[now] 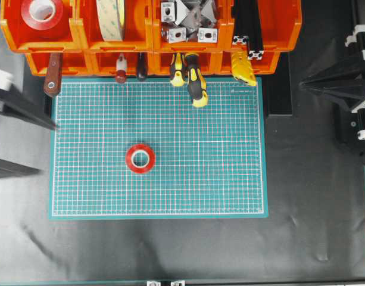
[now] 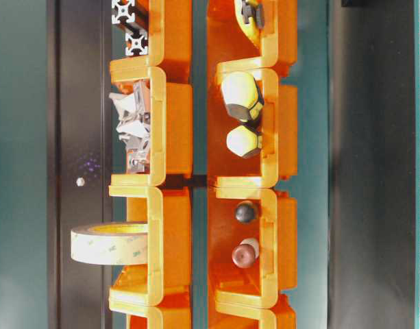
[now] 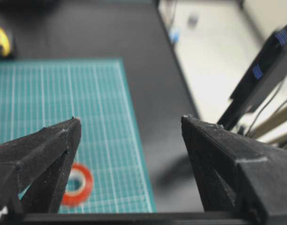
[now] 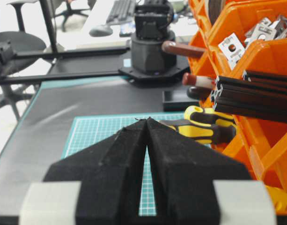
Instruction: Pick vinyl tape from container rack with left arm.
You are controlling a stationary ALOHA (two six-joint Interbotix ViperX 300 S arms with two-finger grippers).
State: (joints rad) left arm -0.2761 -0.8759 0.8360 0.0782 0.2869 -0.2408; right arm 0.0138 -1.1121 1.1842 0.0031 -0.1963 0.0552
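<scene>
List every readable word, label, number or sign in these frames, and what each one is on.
None can be read with confidence.
Cream tape roll: faint repeated print along the inner core edge, too small to read.
Green cutting mat: tiny white print near the top right corner, and grid lines, too small to read.
Red tape roll, orange bins, tool handles: no text visible.

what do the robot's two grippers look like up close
The left gripper has two matte black, wedge-shaped fingers with a rough, grainy surface. The right gripper has the same black tapered fingers, with pale grey-white blocks at their bases.
</scene>
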